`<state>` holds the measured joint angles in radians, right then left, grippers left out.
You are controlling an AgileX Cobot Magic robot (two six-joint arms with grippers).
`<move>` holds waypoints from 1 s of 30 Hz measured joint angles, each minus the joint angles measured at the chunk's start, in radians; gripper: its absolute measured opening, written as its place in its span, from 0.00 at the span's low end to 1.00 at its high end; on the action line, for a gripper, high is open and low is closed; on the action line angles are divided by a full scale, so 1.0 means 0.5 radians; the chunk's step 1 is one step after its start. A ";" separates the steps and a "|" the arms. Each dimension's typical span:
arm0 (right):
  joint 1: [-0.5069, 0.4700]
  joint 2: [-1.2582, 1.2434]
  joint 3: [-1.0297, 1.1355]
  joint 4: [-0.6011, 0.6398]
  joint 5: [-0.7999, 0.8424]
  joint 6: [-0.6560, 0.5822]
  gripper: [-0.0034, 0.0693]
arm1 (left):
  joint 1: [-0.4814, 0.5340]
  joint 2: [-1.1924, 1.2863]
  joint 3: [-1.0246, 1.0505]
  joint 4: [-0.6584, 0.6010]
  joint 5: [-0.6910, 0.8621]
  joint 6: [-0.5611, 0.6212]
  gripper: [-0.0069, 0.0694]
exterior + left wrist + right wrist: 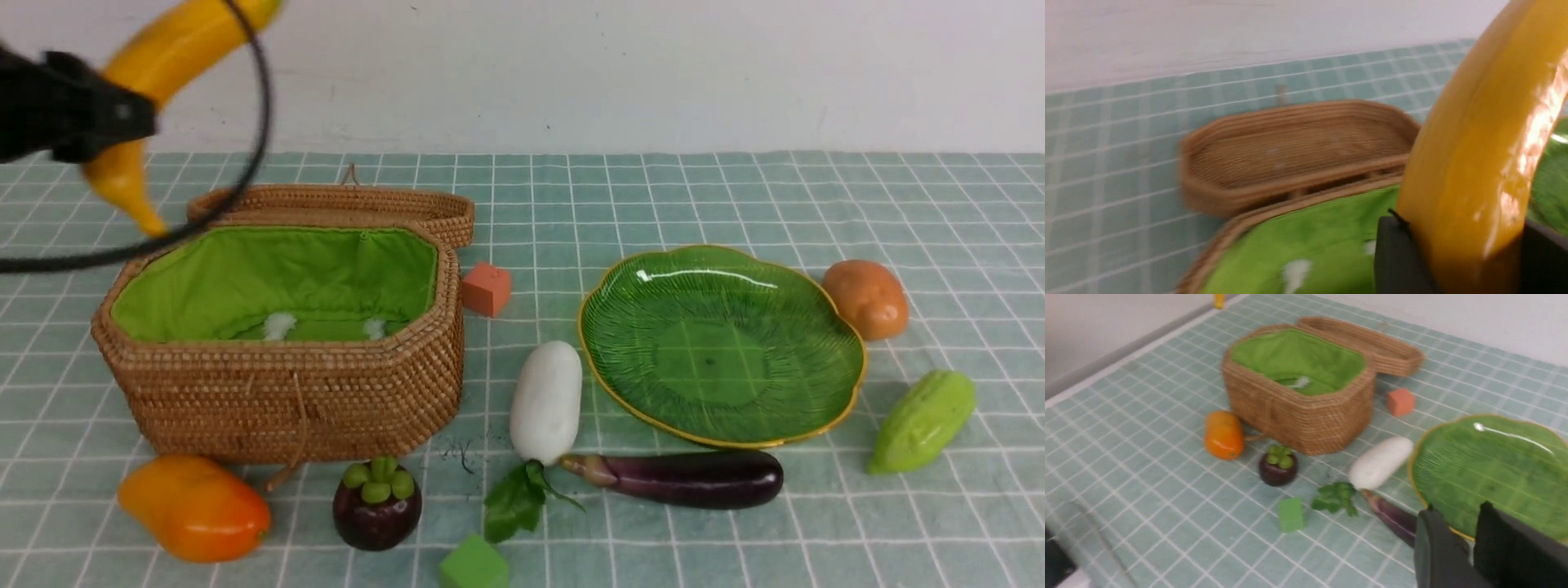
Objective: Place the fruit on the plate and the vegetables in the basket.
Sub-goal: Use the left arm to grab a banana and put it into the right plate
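One fruit, the banana (pixel 167 57), was off the desk (pixel 735 204), pinched between the left jaws high over the far left corner of the basket (pixel 286 392). The grip sat a little below its middle, with most of its length sticking up and out. The mango (pixel 194 506) and mangosteen (pixel 377 506) lay in front of the basket, and the plate (pixel 718 343) well to the right was bare. The radish (pixel 547 400), eggplant (pixel 694 478), gourd (pixel 922 420) and potato (pixel 867 298) all lay around the plate, none in the basket. The right jaws hung high, short of the plate, slightly parted and holding nothing.

The risks, as I judged them: held a little off its middle, the banana could swivel or slip during the carry. A slip here would have dropped it into the basket, the wrong place. Released too high, it could have skidded off the glossy plate.
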<state>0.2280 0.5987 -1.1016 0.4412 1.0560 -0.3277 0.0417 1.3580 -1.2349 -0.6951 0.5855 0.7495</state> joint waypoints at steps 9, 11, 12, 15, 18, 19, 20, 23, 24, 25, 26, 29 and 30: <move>0.000 -0.109 0.000 -0.385 0.060 0.467 0.27 | -1.108 0.670 -0.497 0.608 -0.052 -0.482 0.50; 0.000 -0.145 0.000 -0.385 0.101 0.475 0.27 | -1.218 0.859 -0.649 0.657 -0.045 -0.538 0.50; 0.000 -0.166 0.000 -0.381 0.117 0.481 0.27 | -1.256 0.940 -0.717 0.672 -0.042 -0.557 0.50; 0.000 -0.211 0.000 -0.327 0.164 0.487 0.27 | -1.346 1.247 -0.993 0.702 -0.030 -0.602 0.50; 0.000 -0.230 0.000 -0.260 0.195 0.492 0.27 | -1.362 1.426 -1.169 0.706 -0.030 -0.653 0.50; 0.000 -0.235 0.000 -0.231 0.211 0.494 0.27 | -1.362 1.558 -1.288 0.714 -0.030 -0.685 0.50; 0.000 -0.237 0.000 -0.215 0.221 0.495 0.27 | -1.362 1.647 -1.395 0.729 -0.032 -0.704 0.50; 0.000 -0.237 0.000 -0.204 0.227 0.496 0.27 | -1.360 1.810 -1.550 0.789 -0.032 -0.711 0.50; 0.000 -0.238 0.000 -0.204 0.231 0.496 0.27 | -1.360 1.865 -1.594 0.815 -0.034 -0.711 0.50; 0.000 -0.238 0.000 -0.204 0.233 0.496 0.27 | -1.360 1.881 -1.604 0.821 -0.034 -0.711 0.50; 0.000 -0.238 0.000 -0.202 0.233 0.496 0.27 | -1.360 1.928 -1.621 0.836 -0.051 -0.711 0.54; 0.000 -0.238 0.000 -0.198 0.237 0.496 0.27 | -1.360 1.955 -1.625 0.867 -0.083 -0.709 0.71; 0.000 -0.238 0.000 -0.198 0.237 0.496 0.27 | -1.360 1.955 -1.629 0.873 -0.085 -0.709 0.76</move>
<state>0.2280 0.4797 -1.1016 0.3423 1.1746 -0.0795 -0.6382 2.3354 -2.0494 -0.2585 0.5429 0.3952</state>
